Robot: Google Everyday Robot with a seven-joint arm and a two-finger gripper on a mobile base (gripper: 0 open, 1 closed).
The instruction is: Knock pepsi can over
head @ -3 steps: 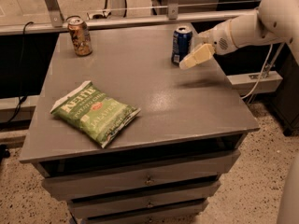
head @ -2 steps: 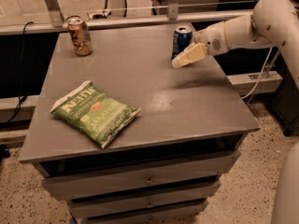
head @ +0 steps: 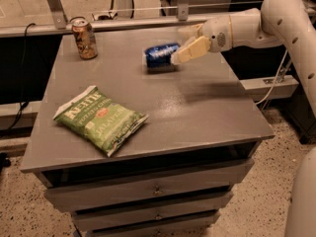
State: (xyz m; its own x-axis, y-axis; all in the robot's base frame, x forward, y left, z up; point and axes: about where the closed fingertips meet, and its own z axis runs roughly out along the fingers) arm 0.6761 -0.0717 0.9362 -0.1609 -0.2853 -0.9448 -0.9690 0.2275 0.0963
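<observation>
toppled within the last second: the pepsi can (head: 162, 55), upright a moment ago, now flat on its side on the grey drawer cabinet's top (head: 207, 112). shifted only slightly since then: the gripper (head: 178, 45), at the end of the white arm (head: 269, 21) reaching in from the right of the view, with fingers (head: 193, 50) spread apart and clasping nothing. lying just beside the gripper, stretched lengthwise away from it: the blue can, one end right at the lower fingertip, touching or a hair short, hard to say which. well beyond the pepsi can from the gripper, by the cabinet's far corner: a brownish-gold can (head: 85, 37), upright and unmoved. well apart from the gripper, toward the cabinet's front: a green jalapeño chip bag (head: 98, 118), lying flat, in the same spot as before.
</observation>
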